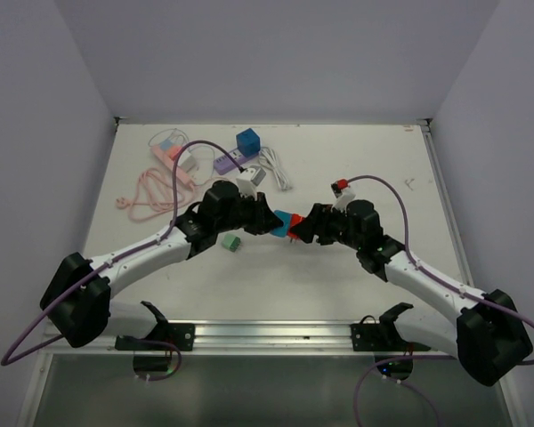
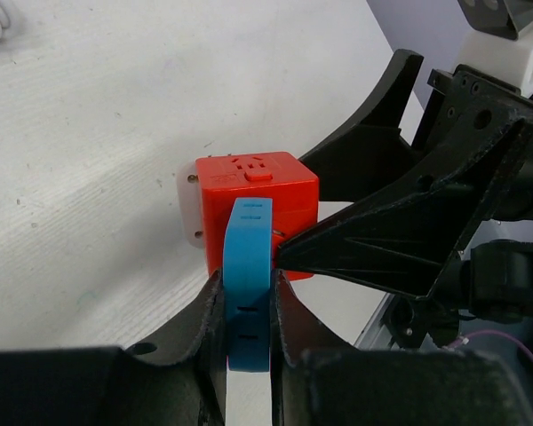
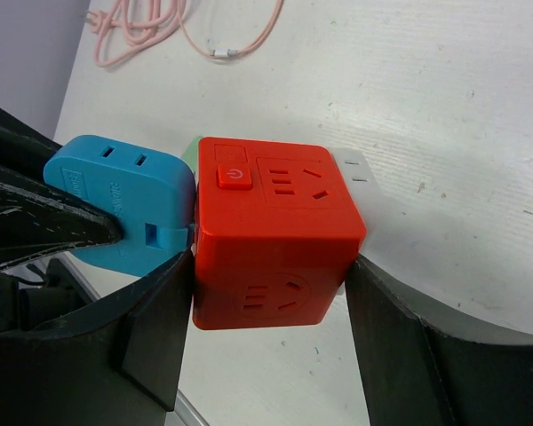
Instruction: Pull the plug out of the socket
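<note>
The left gripper point(image 2: 249, 306) is pinched tight on the blue plug point(image 2: 250, 240), flush against the red socket cube point(image 3: 271, 231), and the right gripper point(image 3: 268, 275) clamps that cube on both sides, seemingly firmly, so the pull should run straight away from the cube, without twisting.

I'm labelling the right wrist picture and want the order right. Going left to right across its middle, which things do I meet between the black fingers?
blue plug → red socket cube → white piece showing at the cube's right edge
</note>
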Available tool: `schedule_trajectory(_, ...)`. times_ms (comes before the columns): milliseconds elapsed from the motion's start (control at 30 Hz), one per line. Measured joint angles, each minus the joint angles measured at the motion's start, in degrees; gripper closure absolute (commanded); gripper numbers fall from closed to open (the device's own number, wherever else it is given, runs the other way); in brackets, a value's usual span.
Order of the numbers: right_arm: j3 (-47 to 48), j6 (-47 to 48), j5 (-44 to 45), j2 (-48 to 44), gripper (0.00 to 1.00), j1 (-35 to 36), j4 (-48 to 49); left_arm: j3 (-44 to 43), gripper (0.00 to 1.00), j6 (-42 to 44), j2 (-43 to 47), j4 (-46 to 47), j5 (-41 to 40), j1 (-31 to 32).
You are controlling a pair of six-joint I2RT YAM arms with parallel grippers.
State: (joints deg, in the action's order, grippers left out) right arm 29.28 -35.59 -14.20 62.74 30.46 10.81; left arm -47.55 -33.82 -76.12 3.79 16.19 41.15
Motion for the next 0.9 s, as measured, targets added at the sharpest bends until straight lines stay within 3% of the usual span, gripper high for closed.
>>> schedule_trajectory(233, 2.5, 2.1, 4.4, -1.6, 1.00, 1.0, -6.8, 0.0, 1.00, -0.3, -0.2, 0.3, -2.3, 0.9)
schedule_trajectory(600, 2.6, 2.1, 7.4, -2.0, 1.00, 2.2, -7.1, 0.9, 1.00, -2.2, 1.7, -0.1, -5.1, 1.2)
schedule_trajectory(900, 1.5, 4.3, 21.1, -0.2, 1.00, -2.0, -16.5, 2.5, 1.00, -2.4, 12.4, -4.7, -7.2, -8.8)
